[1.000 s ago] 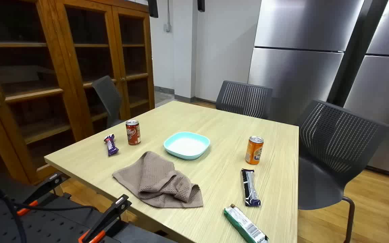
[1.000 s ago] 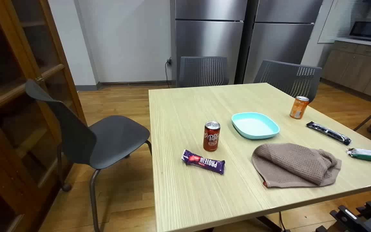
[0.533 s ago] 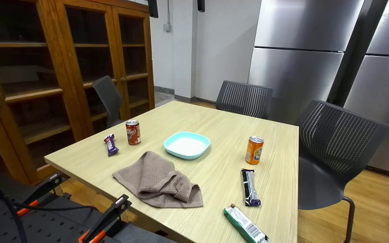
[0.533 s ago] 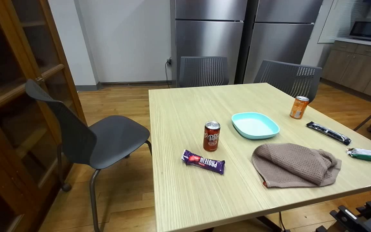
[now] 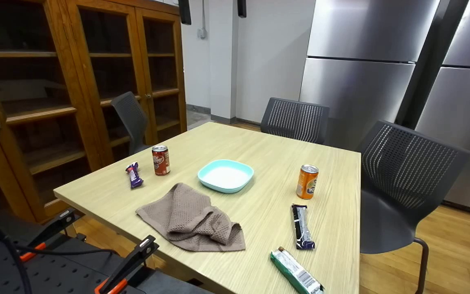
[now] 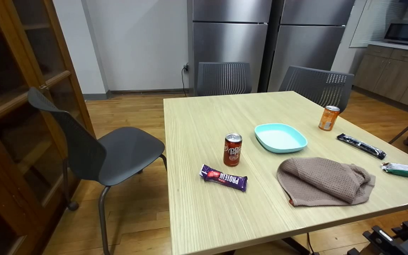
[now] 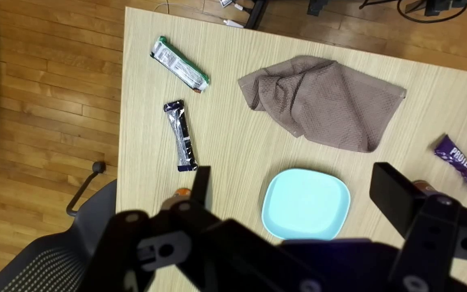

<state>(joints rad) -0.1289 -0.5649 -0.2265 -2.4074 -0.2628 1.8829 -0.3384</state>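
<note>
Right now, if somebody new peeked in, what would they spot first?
Probably the turquoise dish, standing between the red can and the orange can. Then the crumpled brown cloth beside it on the table. In the wrist view, the black gripper hangs open above the table.

Soft, even light brightens the table in both exterior views, bleaching the inside of the plate and drawing vertical streaks of glare down the steel refrigerators, while the glazed cabinet is dim within. In the wrist view, the floor darkens toward the left edge, a faint shadow edges the plate, and the near-black hand is blurred in the foreground.
</note>
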